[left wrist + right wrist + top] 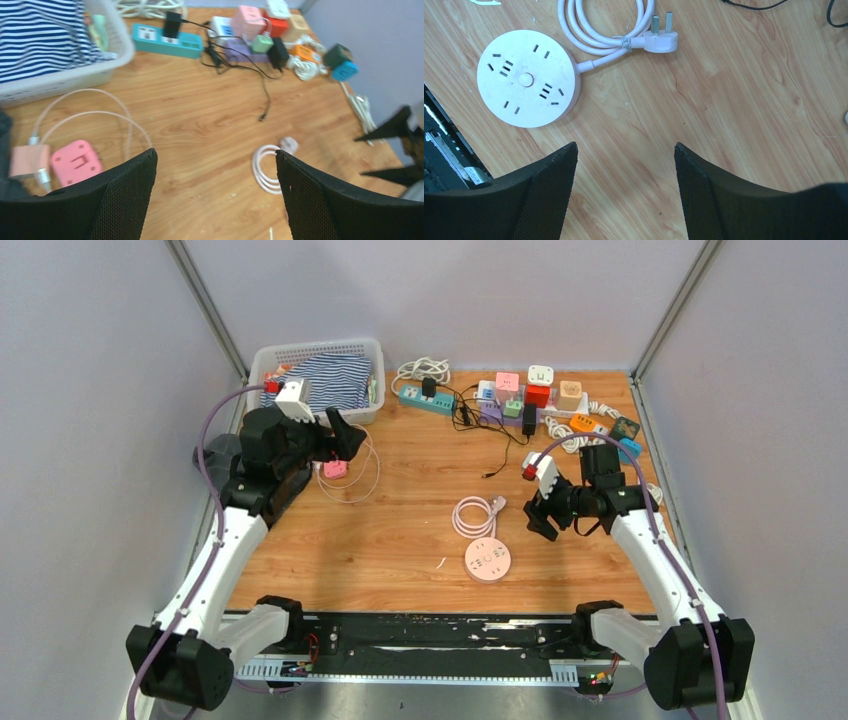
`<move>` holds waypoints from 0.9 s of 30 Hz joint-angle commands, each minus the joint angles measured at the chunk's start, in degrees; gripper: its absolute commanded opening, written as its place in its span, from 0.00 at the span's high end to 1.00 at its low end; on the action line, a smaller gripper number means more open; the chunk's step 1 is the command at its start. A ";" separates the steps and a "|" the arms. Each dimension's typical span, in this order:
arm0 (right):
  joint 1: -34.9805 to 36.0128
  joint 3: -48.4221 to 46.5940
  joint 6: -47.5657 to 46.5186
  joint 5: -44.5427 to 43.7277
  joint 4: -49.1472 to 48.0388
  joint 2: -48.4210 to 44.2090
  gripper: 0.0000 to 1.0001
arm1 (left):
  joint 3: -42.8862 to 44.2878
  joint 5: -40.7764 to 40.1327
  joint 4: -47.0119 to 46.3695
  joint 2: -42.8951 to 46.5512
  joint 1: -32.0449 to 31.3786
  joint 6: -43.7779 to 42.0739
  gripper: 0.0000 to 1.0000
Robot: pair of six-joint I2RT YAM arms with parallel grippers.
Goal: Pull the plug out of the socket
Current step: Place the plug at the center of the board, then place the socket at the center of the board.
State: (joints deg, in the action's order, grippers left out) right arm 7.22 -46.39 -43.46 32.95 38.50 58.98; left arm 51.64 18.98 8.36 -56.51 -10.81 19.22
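Observation:
A pink cube socket (335,469) lies on the wooden table in front of the basket, with a rose-gold plug block (27,160) and a white looped cable (100,114) against its left side in the left wrist view, where the cube (75,162) is at lower left. A teal power strip (425,400) at the back carries a black plug (429,387), which also shows in the left wrist view (172,24). My left gripper (345,440) is open and empty high over the table. My right gripper (540,515) is open and empty over bare wood (625,145).
A round pink socket (526,77) with its coiled cord and loose plug (661,39) lies at centre front. A white basket (300,352) holds striped cloth at back left. Several coloured cube sockets (540,395) and a purple strip with a black adapter (529,418) sit at back right.

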 commanded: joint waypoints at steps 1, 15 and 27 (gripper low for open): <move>-1.66 1.90 -1.46 -0.06 0.85 -2.01 0.27 | -3.36 7.98 -2.22 3.43 -4.10 0.19 0.11; -3.80 5.16 -4.31 2.99 0.44 -6.91 0.27 | -15.76 -14.17 -14.51 -3.32 -38.09 -6.74 0.10; -3.79 5.77 -4.29 3.88 0.35 -7.28 0.27 | -1.30 -34.07 -15.84 -33.00 -45.18 5.04 0.11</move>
State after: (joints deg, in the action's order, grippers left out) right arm 4.36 -42.09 -46.83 35.11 38.54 51.59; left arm 47.42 -2.11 -5.67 -84.60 -55.57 18.74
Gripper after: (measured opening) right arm 0.732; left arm 0.893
